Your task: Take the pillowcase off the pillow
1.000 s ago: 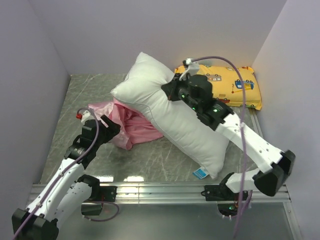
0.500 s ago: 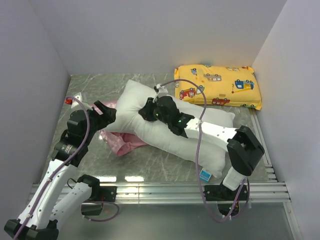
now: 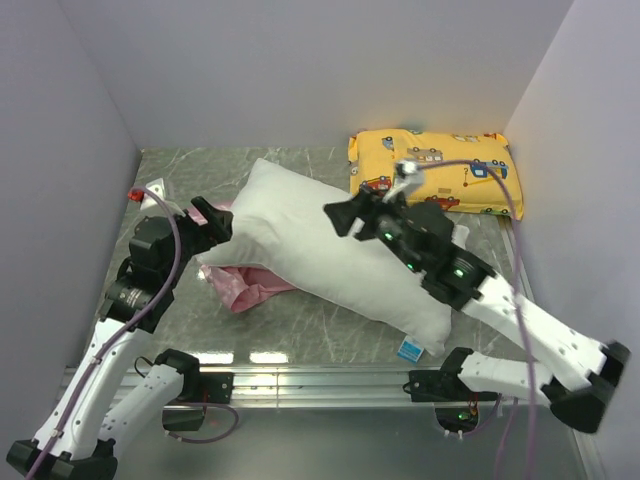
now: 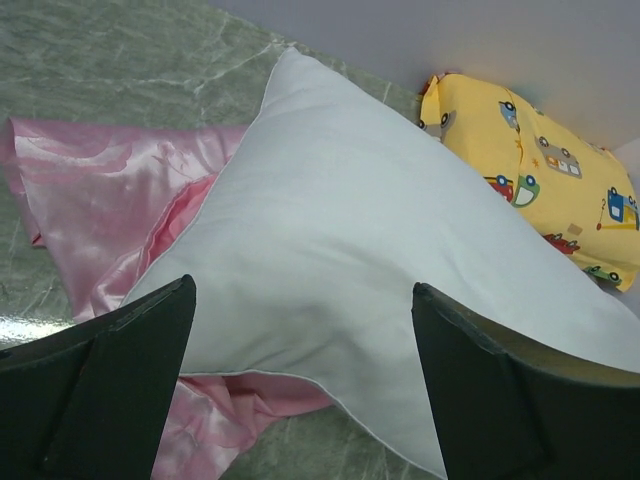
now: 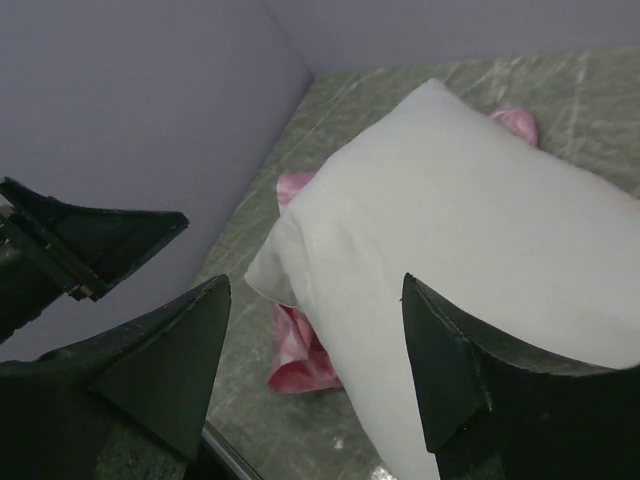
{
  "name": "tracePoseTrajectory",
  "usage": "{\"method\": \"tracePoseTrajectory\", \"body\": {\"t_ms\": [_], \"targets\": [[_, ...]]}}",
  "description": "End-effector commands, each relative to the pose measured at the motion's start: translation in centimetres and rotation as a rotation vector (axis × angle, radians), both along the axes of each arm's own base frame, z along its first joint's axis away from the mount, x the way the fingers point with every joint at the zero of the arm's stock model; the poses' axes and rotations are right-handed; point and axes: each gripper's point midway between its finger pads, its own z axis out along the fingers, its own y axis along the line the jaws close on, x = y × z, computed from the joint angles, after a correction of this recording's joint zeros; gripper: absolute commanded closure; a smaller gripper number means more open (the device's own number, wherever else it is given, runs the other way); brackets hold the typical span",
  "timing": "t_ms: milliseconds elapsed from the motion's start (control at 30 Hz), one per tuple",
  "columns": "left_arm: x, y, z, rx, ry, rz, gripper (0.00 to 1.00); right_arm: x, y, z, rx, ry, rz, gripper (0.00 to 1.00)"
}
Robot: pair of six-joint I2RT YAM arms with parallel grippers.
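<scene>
The pink shiny pillowcase (image 3: 245,285) lies crumpled on the worktop (image 3: 320,320). The big white pillow (image 3: 330,255) is out of it. One corner of the pillow rests on top of the pink cloth, and the rest of the cloth sticks out from under it.

The left end effector (image 3: 212,222) is up off the worktop. Its two fingers are spread wide and hold nothing. The pillow's corner is right in front of the fingers, and the left wrist view does not show if they touch it. The pillowcase is below this end effector and a little to the side.

The right arm reaches over the long pillow. The right end effector (image 3: 340,218) hangs above the middle of the pillow and points toward the left end effector. Its fingers are spread wide too and hold nothing. The pillow is right under it. The pillowcase is past the pillow's far corner, seen from this end effector. A yellow pillow (image 3: 435,170) with little cars on it lies behind the right end effector, touching the white pillow.

A small blue and white tag (image 3: 405,348) sits at the pillow's corner near the arm bases.

The worktop is grey-green like marble. Pale purple walls (image 3: 300,70) stand on three sides. A metal rail (image 3: 320,380) runs along the near edge.
</scene>
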Motion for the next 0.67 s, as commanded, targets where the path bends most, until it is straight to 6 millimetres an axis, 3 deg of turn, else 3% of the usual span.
{"method": "tracePoseTrajectory", "body": {"t_ms": [0,33,100,133,200,233,400,633], "targets": [[-0.2,-0.1,2.7,0.004,-0.083,-0.023,0.05,-1.1,-6.4,-1.0,-0.061,-0.018,-0.177,0.23],[-0.3,-0.3,2.7,-0.001,-0.086,-0.033,0.05,-1.5,-7.5,-2.8,-0.093,0.003,-0.2,0.21],[-0.4,-0.5,2.5,-0.004,-0.089,-0.044,0.05,-2.6,-10.3,-2.3,-0.07,-0.026,-0.265,0.18],[-0.4,-0.5,2.6,-0.008,-0.095,-0.048,0.05,-3.0,-11.2,-4.0,-0.101,-0.007,-0.287,0.16],[-0.6,-0.9,2.5,-0.012,-0.102,-0.069,0.05,-4.0,-13.0,-3.8,-0.073,-0.028,-0.319,0.14],[-0.7,-0.9,2.6,-0.014,-0.107,-0.075,0.04,-4.1,-13.6,-4.8,-0.089,-0.018,-0.336,0.12],[-1.1,-1.0,2.9,-0.023,-0.133,-0.086,0.04,-4.9,-15.0,-5.5,-0.086,-0.023,-0.358,0.12],[-1.1,-1.4,3.0,-0.031,-0.135,-0.103,0.04,-4.8,-15.0,-6.4,-0.123,-0.004,-0.358,0.11]]}}
